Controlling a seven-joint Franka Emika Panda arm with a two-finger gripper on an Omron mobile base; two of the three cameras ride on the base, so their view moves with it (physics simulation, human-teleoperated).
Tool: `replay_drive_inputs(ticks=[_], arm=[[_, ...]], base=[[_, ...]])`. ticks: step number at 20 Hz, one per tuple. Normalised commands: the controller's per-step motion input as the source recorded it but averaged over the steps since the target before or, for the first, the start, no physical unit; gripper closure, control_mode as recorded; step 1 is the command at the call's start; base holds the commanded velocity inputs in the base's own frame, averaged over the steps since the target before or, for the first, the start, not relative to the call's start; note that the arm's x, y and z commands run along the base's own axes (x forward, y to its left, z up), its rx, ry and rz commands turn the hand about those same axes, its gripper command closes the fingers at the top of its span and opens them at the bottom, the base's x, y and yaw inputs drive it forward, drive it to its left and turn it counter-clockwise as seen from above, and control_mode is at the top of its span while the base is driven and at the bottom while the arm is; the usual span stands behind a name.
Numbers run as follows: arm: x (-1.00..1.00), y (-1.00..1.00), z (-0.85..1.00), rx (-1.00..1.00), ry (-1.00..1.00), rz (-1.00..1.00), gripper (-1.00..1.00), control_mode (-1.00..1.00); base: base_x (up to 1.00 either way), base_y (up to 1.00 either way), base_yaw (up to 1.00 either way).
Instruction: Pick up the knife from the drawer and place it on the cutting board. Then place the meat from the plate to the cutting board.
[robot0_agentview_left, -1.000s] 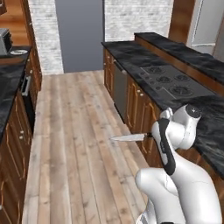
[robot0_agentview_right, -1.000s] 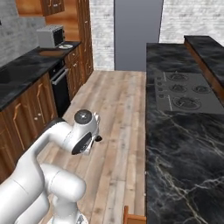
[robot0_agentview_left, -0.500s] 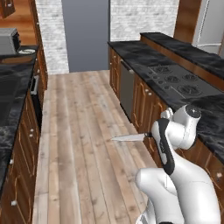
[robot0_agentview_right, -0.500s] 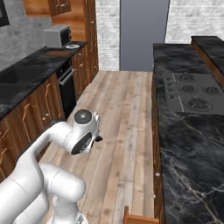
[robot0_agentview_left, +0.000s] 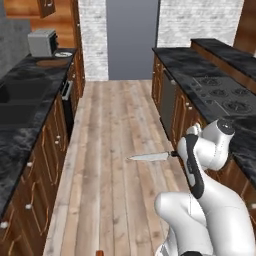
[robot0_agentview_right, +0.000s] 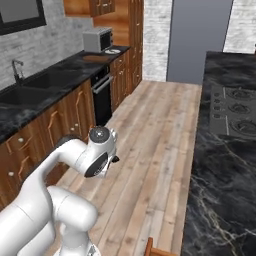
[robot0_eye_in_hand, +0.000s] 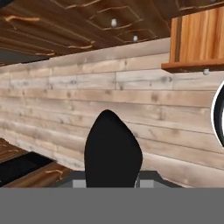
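We carry the silver-bladed, black-handled knife (robot0_agentview_left: 150, 157) clamped in the gripper (robot0_agentview_left: 176, 154), blade level, towards the dark oval wooden cutting board (robot0_agentview_right: 96, 58), avoiding cabinet fronts

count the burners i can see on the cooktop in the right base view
3 burners on the cooktop: far, middle, near. More may lie beyond the frame's right edge.

A dark rounded knife handle (robot0_eye_in_hand: 113, 151) is rising at the bottom edge, with wooden floor planks (robot0_eye_in_hand: 109, 94) running behind it.
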Motion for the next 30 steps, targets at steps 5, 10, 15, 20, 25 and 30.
replay_drive_inputs(ticks=[5, 10, 15, 20, 25, 30], arm=[[0.00, 0.00, 0.00, 0.00, 0.00, 0.00, 1.00, 1.00], [0.00, 0.00, 0.00, 0.00, 0.00, 0.00, 1.00, 1.00], [0.00, 0.00, 0.00, 0.00, 0.00, 0.00, 1.00, 1.00], [0.00, 0.00, 0.00, 0.00, 0.00, 0.00, 1.00, 1.00], [0.00, 0.00, 0.00, 0.00, 0.00, 0.00, 1.00, 1.00], [0.00, 0.00, 0.00, 0.00, 0.00, 0.00, 1.00, 1.00]], base=[[1.00, 0.29, 0.33], [1.00, 0.70, -0.03], [1.00, 1.00, -0.05], [0.88, -0.21, 0.15], [-0.32, -0.80, 0.45], [-0.12, -0.60, 0.38]])
